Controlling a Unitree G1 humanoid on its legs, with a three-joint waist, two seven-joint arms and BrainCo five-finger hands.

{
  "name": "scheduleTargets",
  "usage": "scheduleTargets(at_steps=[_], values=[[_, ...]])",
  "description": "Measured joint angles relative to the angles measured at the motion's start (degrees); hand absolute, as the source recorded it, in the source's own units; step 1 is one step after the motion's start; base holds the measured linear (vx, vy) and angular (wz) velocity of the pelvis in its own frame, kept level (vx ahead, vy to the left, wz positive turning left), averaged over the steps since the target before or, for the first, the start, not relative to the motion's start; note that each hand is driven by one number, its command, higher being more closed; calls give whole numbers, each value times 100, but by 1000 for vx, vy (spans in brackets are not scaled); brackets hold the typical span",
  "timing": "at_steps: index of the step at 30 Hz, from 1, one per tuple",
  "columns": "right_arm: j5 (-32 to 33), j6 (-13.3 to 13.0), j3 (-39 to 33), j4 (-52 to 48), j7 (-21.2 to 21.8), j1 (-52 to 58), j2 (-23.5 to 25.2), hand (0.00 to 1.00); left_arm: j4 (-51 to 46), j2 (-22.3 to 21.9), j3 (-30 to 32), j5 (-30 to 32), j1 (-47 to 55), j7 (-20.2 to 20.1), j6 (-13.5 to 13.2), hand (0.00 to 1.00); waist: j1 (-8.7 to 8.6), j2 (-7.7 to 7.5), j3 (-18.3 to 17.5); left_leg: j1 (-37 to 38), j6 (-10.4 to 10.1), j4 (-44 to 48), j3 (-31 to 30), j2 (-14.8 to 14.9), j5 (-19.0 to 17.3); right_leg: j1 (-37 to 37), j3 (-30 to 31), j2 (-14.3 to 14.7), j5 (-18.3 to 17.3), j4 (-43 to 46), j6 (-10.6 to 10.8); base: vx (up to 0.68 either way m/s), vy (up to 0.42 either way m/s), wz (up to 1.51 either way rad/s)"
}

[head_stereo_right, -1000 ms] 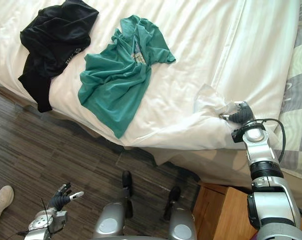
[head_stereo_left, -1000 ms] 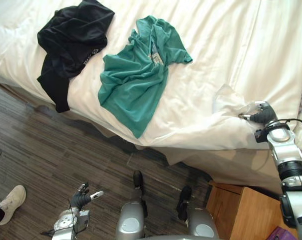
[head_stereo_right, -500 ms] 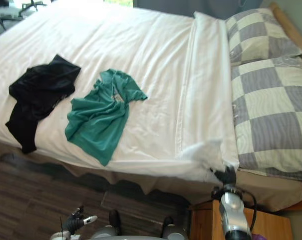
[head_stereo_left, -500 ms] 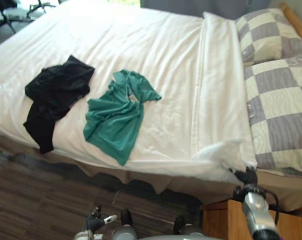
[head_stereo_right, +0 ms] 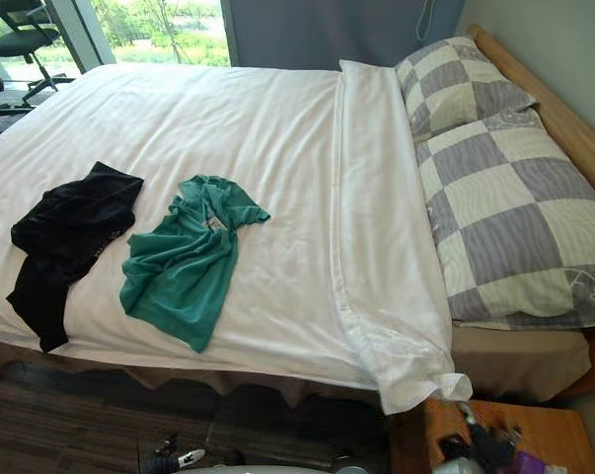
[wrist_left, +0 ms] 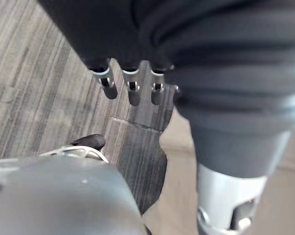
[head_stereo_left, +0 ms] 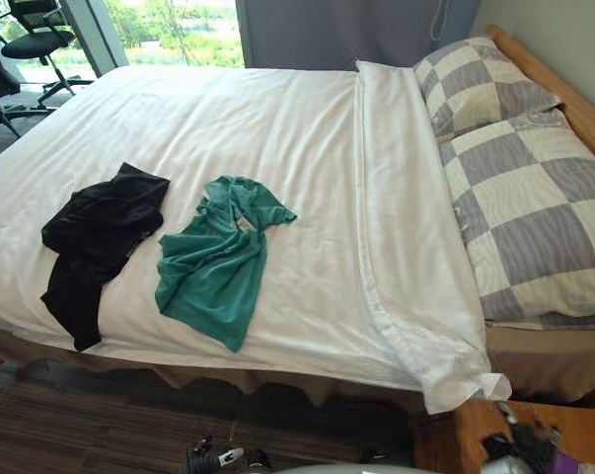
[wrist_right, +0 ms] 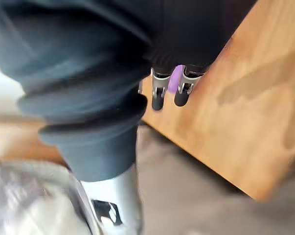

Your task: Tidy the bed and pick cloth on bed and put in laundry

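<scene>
- One wide bed [head_stereo_left: 277,118] takes up most of the eye views. Its white duvet is smooth, and a turned-back band [head_stereo_left: 396,217] runs from 12 to 5 o'clock. The band's rumpled corner hangs off the near edge.
- Dark plank floor [head_stereo_left: 80,425] lies along the bed from 7 to 6 o'clock. At 11 o'clock are a window [head_stereo_left: 169,25] and an office chair [head_stereo_left: 40,30], and a grey curtain [head_stereo_left: 327,30] hangs at 12.
- Two checked pillows [head_stereo_left: 534,217] lie flat at 3 o'clock.
- The black garment [head_stereo_left: 95,232] sits crumpled on the duvet at 9 o'clock, with one end draped over the near edge.
- The green shirt [head_stereo_left: 213,272] lies just beside it, at the garment's 3 o'clock, bunched into ridges. Whether the two touch, I cannot tell.
- Both cloths look light, limp and soft, so they would likely sag and trail when lifted. A raised fold near the middle of each seems the best hold. The black garment's hanging end is also easy to reach.
- A wooden nightstand [head_stereo_right: 534,425] stands at 5 o'clock.
- The right hand [wrist_right: 157,93] hovers over the nightstand's surface with fingers [wrist_right: 184,93] straight and empty. A purple thing [wrist_right: 175,78] shows past them.
- The left hand [wrist_left: 132,90] hangs low over the floor at 6 o'clock, fingers [wrist_left: 108,88] loose and holding nothing.
</scene>
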Motion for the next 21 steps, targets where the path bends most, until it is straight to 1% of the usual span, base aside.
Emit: scheduleTargets(at_steps=[1,3,4,5,6,8,9,11,12,13,14,16,18,19,21], values=[[9,-61,-212,-381,1,74,-30,100,-24,-12,56,-12,37,-6,34,0,-21,4,-41,17,-3,0,36,-13,-23,-1,7,-19,10,0,25,83,15,-13],[7,-177,-435,-1326,78,181,-157,100,-188,-28,169,-15,91,-7,90,0,-57,-16,-129,52,10,0,96,-31,-40,-2,38,-41,8,2,30,79,15,-13],[3,-175,-510,-1548,141,187,-211,100,-234,-28,184,-16,104,-7,103,0,-78,-63,-154,45,9,-1,99,-31,-44,-6,42,-45,8,-2,33,72,3,-4],[-5,-173,-518,-1897,281,128,-319,100,-255,-26,200,-17,114,-4,122,0,-116,-65,-235,44,-4,-1,101,-30,-57,-5,43,-55,8,-6,32,61,1,0],[-1,-160,-467,-2183,526,34,-371,100,-267,-27,188,-17,120,-6,159,0,-135,-110,-282,50,-12,0,101,-31,-62,-5,35,-53,7,-9,31,56,4,-1],[-17,-80,-287,-2488,924,-137,-427,100,-304,-38,141,-16,119,-13,261,0,-150,-154,-312,52,-12,0,93,-56,-59,-3,24,-40,6,-9,31,16,2,0],[-25,-23,-188,-2566,1047,-196,-457,100,-313,-55,132,-16,119,-13,277,0,-151,-156,-314,54,-12,1,89,-59,-59,0,21,-34,5,-9,31,-3,-11,4],[-20,140,245,-2658,1581,-490,-529,100,-321,-74,28,-15,119,-14,398,0,-143,-120,-326,53,-9,1,39,-81,-57,20,-8,-51,4,-9,32,-19,-3,8],[16,163,348,-2658,1693,-558,-529,100,-321,-72,11,-15,119,-13,416,0,-141,-105,-326,52,-8,0,18,-86,-56,30,-20,-54,0,-9,36,-30,8,15],[239,266,553,-2658,1985,-715,-540,100,-321,-60,-88,-15,120,-12,455,0,-133,-66,-333,49,-5,1,-64,-99,-55,59,-57,-62,-7,-13,43,-36,7,18],[429,332,732,-2657,2166,-842,-576,100,-321,-60,-115,-15,119,-14,492,0,-116,-30,-339,38,-3,1,-127,-105,-56,71,-101,-68,-16,-15,42,-26,2,22],[753,379,1049,-2656,2317,-1052,-706,100,-321,-47,-179,-17,109,-12,509,0,-111,25,-343,12,-1,0,-248,-115,-53,67,-213,-76,-30,-14,41,-10,-3,31],[1007,382,1389,-2623,2333,-1358,-900,100,-327,-4,-390,-19,83,-16,550,0,-47,87,-335,-87,18,1,-417,-131,-18,52,-361,-91,-32,-36,42,-31,1,37],[1066,365,1523,-2602,2277,-1521,-983,100,-335,17,-511,-25,13,-10,592,0,9,99,-310,-176,36,1,-507,-144,6,28,-438,-102,-31,-54,43,-52,11,38],[1063,287,1716,-2509,2134,-1911,-1097,100,-347,29,-676,-42,-61,-7,647,0,17,144,-258,-440,96,2,-626,-167,94,-146,-502,-132,-28,-12,39,-47,22,34]])
